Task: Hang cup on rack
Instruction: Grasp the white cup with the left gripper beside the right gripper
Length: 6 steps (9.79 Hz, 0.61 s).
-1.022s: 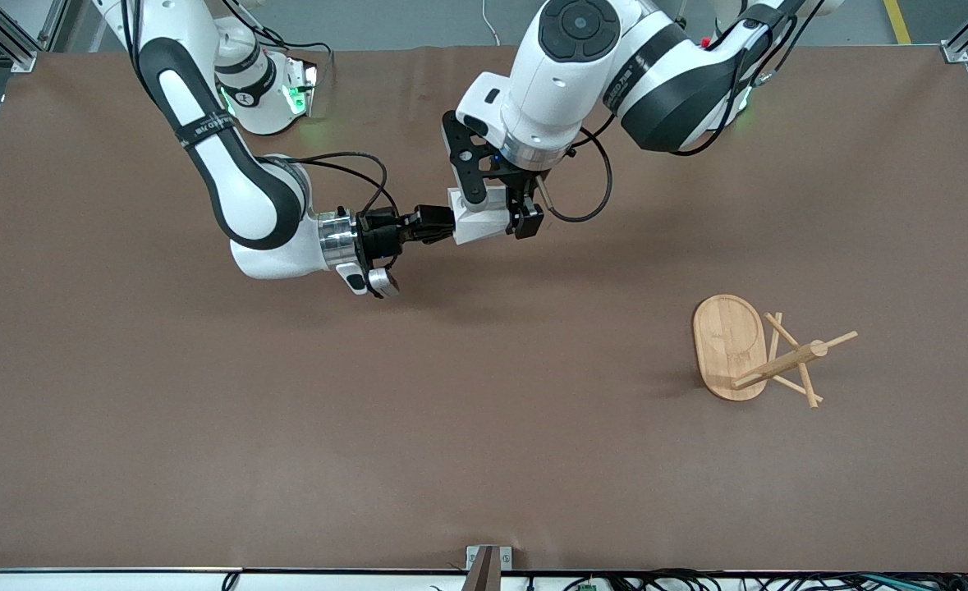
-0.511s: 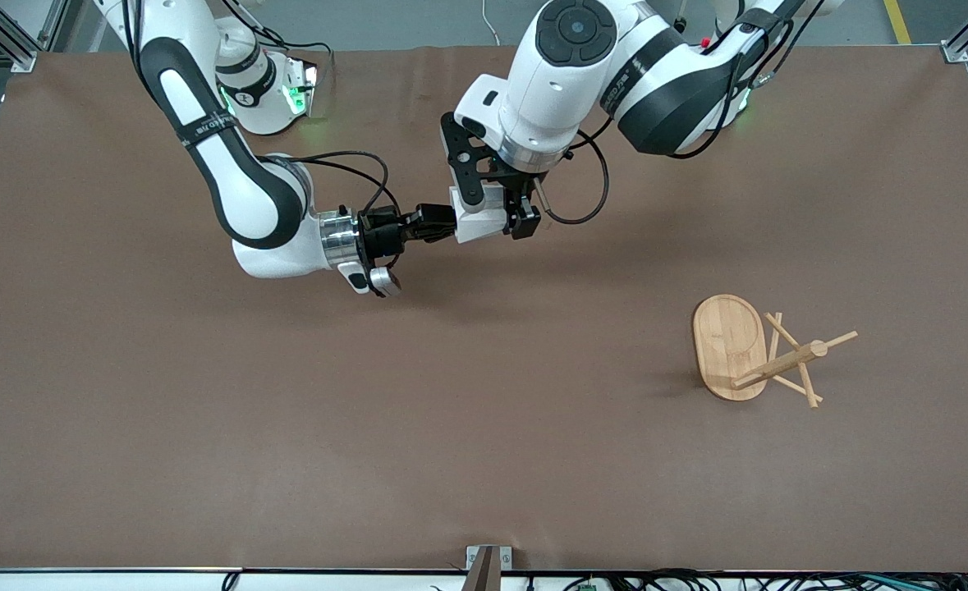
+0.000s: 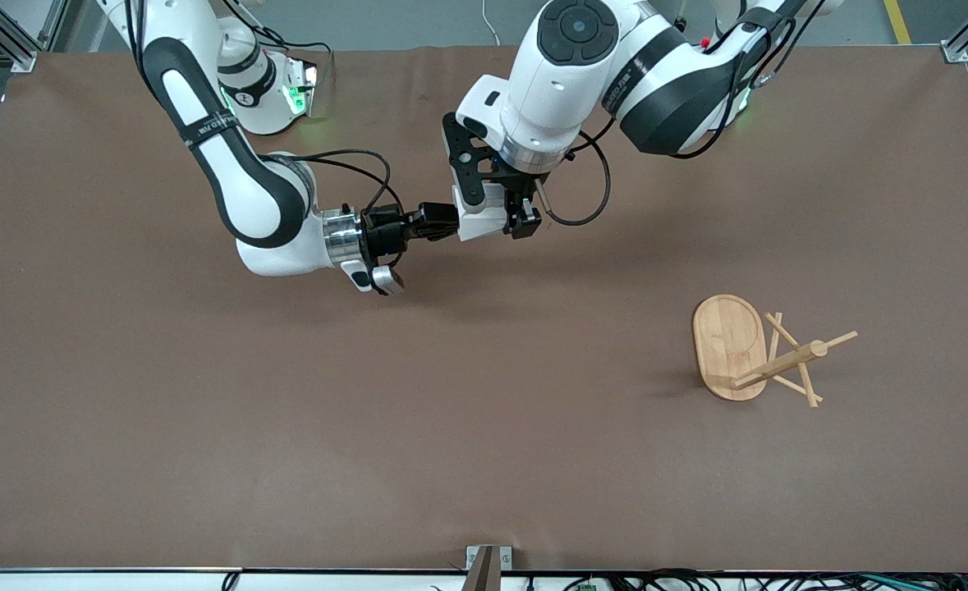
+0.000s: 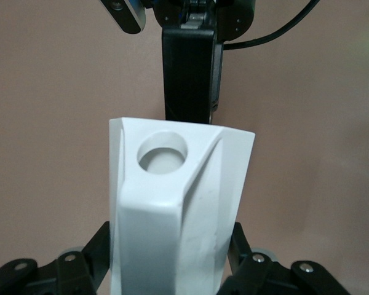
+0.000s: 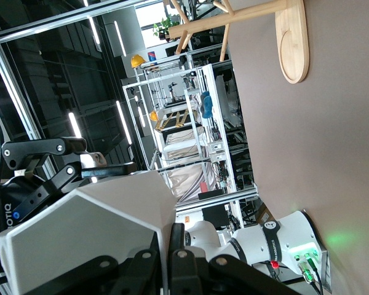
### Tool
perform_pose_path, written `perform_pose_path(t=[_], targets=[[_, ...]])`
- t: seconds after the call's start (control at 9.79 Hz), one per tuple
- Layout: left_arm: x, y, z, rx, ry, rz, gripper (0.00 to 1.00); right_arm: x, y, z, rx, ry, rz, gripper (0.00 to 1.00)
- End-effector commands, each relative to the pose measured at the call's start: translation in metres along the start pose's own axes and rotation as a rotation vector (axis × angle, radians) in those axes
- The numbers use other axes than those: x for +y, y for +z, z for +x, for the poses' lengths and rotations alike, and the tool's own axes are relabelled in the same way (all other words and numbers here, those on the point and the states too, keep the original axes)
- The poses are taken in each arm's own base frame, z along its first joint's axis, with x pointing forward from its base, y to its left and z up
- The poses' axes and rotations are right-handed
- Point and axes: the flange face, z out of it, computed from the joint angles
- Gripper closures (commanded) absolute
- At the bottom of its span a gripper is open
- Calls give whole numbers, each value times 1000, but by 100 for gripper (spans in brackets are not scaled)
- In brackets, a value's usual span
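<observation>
Both grippers clamp the cup (image 3: 481, 220) mid-air over the table (image 3: 484, 460): right gripper (image 3: 451, 226) reaches in sideways, pinching what looks like its rim, left gripper (image 3: 504, 215) points down, squeezing its sides. Rack (image 3: 759, 353) stands near the left arm's end.

Right tool (image 5: 166, 261) grips cup (image 5: 92, 239) — rack (image 5: 258, 15) upright.

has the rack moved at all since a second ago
No. The rack stands on the same spot of the table, toward the left arm's end, as a second ago.
</observation>
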Motion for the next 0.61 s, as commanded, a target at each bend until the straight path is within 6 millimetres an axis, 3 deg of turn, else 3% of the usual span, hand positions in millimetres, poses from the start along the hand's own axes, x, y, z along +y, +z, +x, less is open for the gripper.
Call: perform_pose_path(t=[0.0, 0.1, 0.2, 0.31, 0.51], targets=[[-10, 15, -4, -15, 4, -2, 90, -11, 6, -9, 13, -10, 35, 98], [-11, 12, -5, -14, 3, 1, 91, -11, 6, -9, 13, -10, 35, 98], [-13, 10, -6, -11, -1, 5, 91, -12, 5, -9, 10, -3, 38, 83], [-14, 7, -7, -9, -4, 9, 92, -15, 5, -9, 12, -12, 36, 1], [-24, 4, -13, -6, -22, 15, 93, -20, 3, -9, 16, -18, 37, 0]])
